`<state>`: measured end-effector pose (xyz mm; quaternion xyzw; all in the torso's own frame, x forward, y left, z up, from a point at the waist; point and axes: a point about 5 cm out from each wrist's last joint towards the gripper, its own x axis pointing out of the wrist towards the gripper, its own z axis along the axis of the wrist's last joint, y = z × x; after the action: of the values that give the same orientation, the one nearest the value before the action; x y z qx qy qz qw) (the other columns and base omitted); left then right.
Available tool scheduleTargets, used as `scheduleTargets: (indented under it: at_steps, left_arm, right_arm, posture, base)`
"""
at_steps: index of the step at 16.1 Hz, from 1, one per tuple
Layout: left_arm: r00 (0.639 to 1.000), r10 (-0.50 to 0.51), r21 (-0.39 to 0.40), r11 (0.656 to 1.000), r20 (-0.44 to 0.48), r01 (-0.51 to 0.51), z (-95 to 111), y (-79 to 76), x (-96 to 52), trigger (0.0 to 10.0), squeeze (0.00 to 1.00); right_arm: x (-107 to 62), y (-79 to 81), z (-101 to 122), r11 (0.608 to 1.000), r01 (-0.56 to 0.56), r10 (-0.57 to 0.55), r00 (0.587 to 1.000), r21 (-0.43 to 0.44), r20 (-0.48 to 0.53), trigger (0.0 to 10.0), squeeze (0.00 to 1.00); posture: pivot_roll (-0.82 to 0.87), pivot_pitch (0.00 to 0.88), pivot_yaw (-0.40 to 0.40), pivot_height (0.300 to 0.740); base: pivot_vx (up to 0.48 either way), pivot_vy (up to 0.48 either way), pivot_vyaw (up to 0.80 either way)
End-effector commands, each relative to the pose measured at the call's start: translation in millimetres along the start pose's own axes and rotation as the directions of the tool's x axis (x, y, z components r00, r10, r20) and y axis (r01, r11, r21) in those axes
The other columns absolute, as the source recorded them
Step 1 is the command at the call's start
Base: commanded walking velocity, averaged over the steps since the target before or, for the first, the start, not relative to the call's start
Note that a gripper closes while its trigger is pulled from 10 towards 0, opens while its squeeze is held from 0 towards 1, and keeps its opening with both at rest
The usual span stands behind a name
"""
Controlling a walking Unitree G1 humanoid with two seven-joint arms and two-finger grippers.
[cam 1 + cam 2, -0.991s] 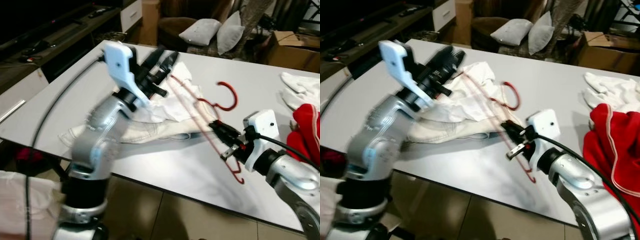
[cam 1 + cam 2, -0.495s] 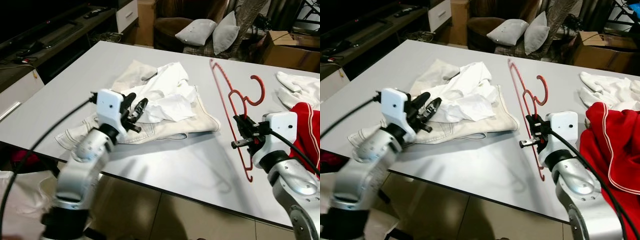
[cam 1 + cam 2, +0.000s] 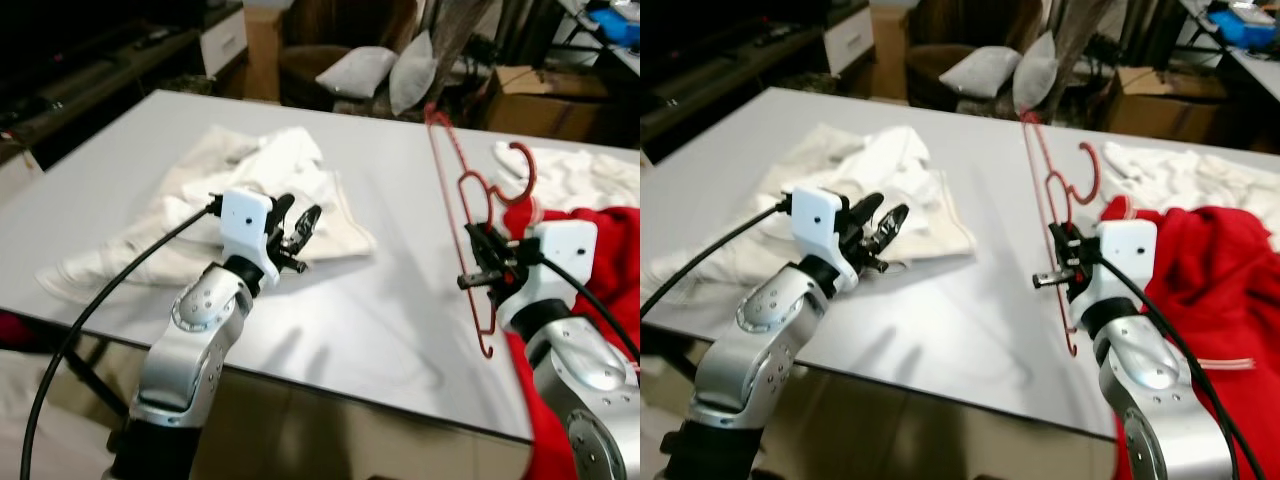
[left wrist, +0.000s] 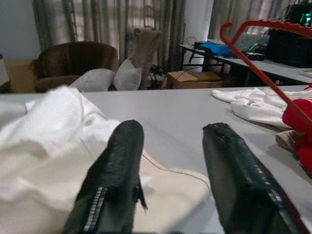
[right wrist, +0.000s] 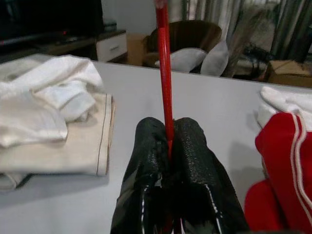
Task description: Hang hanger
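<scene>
A thin red hanger stands upright above the white table, lifted off it, its hook pointing right. My right gripper is shut on the hanger's shoulder, near the hook; in the right wrist view the red bar runs up from between the closed fingers. My left gripper hovers open over the edge of a pile of white and cream clothes, with nothing between its fingers.
A red garment lies at the table's right edge beside my right arm, with white cloth behind it. Beyond the table stand a brown armchair with grey pillows and a cardboard box.
The camera has shifted, sliding the scene left. My right gripper holds the hanger raised in much the same pose. My left gripper has drawn back from the clothes to the pile's near edge.
</scene>
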<state>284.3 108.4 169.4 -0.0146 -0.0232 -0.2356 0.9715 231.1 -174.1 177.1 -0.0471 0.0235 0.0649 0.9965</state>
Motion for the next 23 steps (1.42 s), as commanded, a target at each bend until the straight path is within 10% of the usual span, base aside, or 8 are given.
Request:
scheduleTargets:
  at_steps: [1,7,14,15,16,17,23]
  left_arm:
    - [1.0,0.016,0.011,1.0,-0.004,-0.016,0.2,3.7,-1.3,10.0,1.0]
    - [1.0,0.01,0.022,1.0,0.014,-0.011,3.9,3.2,2.2,10.0,1.0]
    - [1.0,0.026,0.008,1.0,0.004,-0.026,4.1,5.4,7.2,10.0,0.95]
    - [1.0,0.029,0.012,0.999,-0.002,-0.029,3.0,6.0,8.3,10.0,0.73]
    - [0.999,0.035,0.017,0.999,-0.01,-0.035,2.3,6.7,9.0,10.0,0.73]
    - [0.999,0.031,0.034,0.999,-0.01,-0.031,1.8,6.5,10.6,10.0,0.04]
    - [0.998,0.063,-0.002,0.998,0.02,-0.063,0.5,9.1,12.9,10.0,0.0]
  right_arm:
    - [-1.2,-0.3,10.3,1.0,0.006,-0.005,0.999,-0.008,0.044,10.0,0.0]
    - [-3.0,-3.1,25.0,0.998,0.035,-0.041,0.993,0.055,0.111,10.0,0.0]
    - [-3.0,-8.0,24.7,0.995,0.074,-0.081,0.992,0.072,0.099,10.0,0.0]
    - [-3.6,-9.6,24.4,0.993,0.088,-0.095,0.991,0.076,0.096,10.0,0.0]
    - [-3.9,-10.6,24.4,0.992,0.1,-0.107,0.99,0.076,0.096,10.0,0.0]
    - [-4.3,-13.7,24.7,0.989,0.125,-0.132,0.987,0.077,0.096,10.0,0.0]
    - [-6.3,-28.4,9.0,0.984,0.174,-0.174,0.985,0.041,0.009,10.0,0.0]
  posture:
    - [-0.04,0.0,0.011,0.74]
    - [-0.06,0.0,0.016,0.74]
    - [-0.06,0.0,0.017,0.74]
    - [-0.06,0.0,0.021,0.74]
    - [-0.06,0.0,0.024,0.74]
    - [-0.06,0.0,0.027,0.74]
    - [-0.06,0.0,0.02,0.74]
  base:
    - [0.0,-0.48,0.0]
    - [0.0,-0.474,0.0]
    - [0.0,0.343,-0.64]
    - [0.0,0.266,-0.79]
    - [0.0,0.266,-0.79]
    - [0.0,0.0,-0.79]
    - [0.0,0.0,-0.2]
